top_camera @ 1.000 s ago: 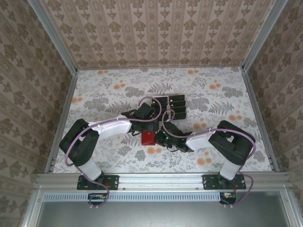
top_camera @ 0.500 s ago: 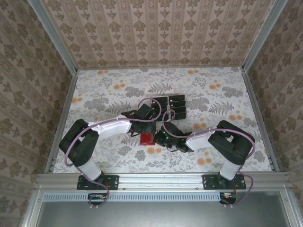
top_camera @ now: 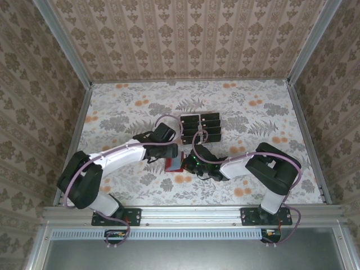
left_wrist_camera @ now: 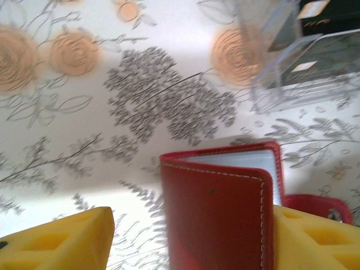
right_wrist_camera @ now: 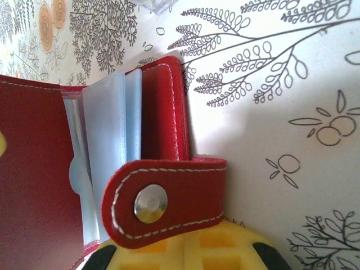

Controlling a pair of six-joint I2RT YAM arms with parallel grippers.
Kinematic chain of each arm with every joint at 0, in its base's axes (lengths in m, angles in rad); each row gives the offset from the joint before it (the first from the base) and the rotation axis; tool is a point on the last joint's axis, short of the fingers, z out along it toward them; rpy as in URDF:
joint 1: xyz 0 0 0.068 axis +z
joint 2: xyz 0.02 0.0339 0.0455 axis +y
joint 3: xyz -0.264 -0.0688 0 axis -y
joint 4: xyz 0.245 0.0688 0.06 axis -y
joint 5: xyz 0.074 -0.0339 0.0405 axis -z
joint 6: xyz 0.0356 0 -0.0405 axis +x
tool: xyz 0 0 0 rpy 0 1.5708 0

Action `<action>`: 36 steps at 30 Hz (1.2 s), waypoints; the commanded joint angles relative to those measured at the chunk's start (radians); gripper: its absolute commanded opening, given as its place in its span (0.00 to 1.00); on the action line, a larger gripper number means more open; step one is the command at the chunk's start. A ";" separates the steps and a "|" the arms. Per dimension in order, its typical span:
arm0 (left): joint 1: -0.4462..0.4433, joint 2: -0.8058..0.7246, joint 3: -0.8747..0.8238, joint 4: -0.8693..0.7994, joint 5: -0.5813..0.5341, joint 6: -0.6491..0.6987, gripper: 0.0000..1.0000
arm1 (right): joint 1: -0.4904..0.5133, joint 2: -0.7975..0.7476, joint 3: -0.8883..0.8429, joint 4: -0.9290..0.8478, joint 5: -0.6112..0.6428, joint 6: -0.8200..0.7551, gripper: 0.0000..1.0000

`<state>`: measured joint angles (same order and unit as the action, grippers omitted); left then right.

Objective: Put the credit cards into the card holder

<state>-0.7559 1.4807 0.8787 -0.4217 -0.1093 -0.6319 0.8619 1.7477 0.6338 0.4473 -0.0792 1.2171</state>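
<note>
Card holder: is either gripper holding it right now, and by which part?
The right gripper is shut on the card holder's snap strap. The left gripper straddles its front cover, jaws open, not clamped.

Left gripper (left_wrist_camera: pixel 188 239) moved a little left and slightly up at the card holder (top_camera: pixel 175 163), jaws narrower; left elbow (top_camera: pixel 79 181) further left
</note>
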 commanded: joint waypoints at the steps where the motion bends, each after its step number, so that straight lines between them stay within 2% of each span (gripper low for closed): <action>1: 0.029 -0.068 -0.059 -0.040 -0.019 -0.021 0.69 | -0.001 0.093 -0.046 -0.225 0.027 0.022 0.00; 8: 0.090 -0.198 -0.192 -0.050 -0.040 -0.089 0.69 | 0.000 0.090 -0.050 -0.225 0.029 0.027 0.00; 12: 0.117 -0.220 -0.241 -0.051 -0.047 -0.114 0.71 | 0.000 0.085 -0.045 -0.233 0.030 0.027 0.00; 27: 0.121 -0.098 -0.276 0.032 -0.006 -0.115 0.71 | -0.004 -0.050 -0.022 -0.388 0.106 -0.003 0.00; 36: 0.049 -0.032 -0.251 0.090 0.004 -0.148 0.71 | -0.019 -0.135 -0.038 -0.465 0.140 -0.034 0.00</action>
<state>-0.6754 1.3945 0.6285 -0.4076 -0.1715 -0.7460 0.8600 1.6234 0.6392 0.1864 -0.0040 1.2068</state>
